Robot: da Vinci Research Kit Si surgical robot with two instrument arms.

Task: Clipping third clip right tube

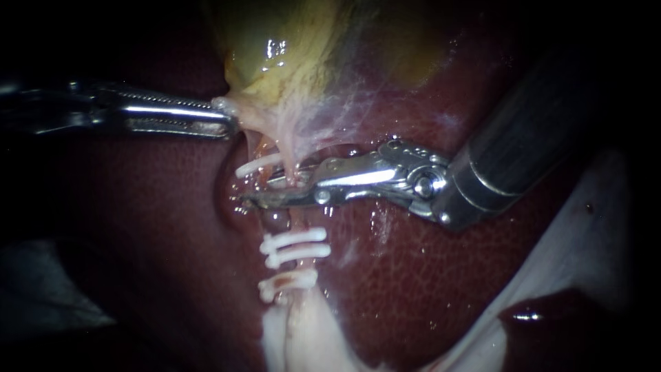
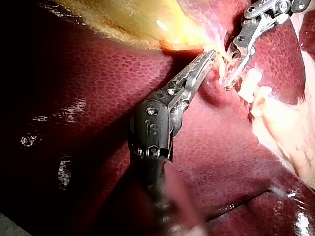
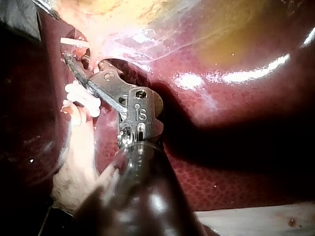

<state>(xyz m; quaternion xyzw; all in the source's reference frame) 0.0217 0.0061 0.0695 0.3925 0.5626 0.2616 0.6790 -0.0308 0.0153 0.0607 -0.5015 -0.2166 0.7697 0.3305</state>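
My right instrument (image 1: 261,191) comes in from the upper right, and its open jaws stand astride a thin pale tube (image 1: 289,164) under the yellow gallbladder (image 1: 296,48). One white clip (image 1: 258,165) crosses the tube just above those jaws. Two more clips (image 1: 296,246) sit close together below them, and a further clip (image 1: 286,282) lies lower still. My left instrument (image 1: 231,120) is shut on pale tissue at the gallbladder's narrow end and holds it to the left. The left wrist view shows its toothed jaws (image 2: 211,53) beside my right instrument (image 2: 231,73). The right wrist view shows my right instrument (image 3: 74,64) at the tube.
Dark red liver (image 1: 413,275) lies around and under the tube. Pale fatty tissue (image 1: 296,337) hangs below the lowest clip. A pale sheet (image 1: 585,227) lies at the lower right beside a dark wet pool (image 1: 544,317).
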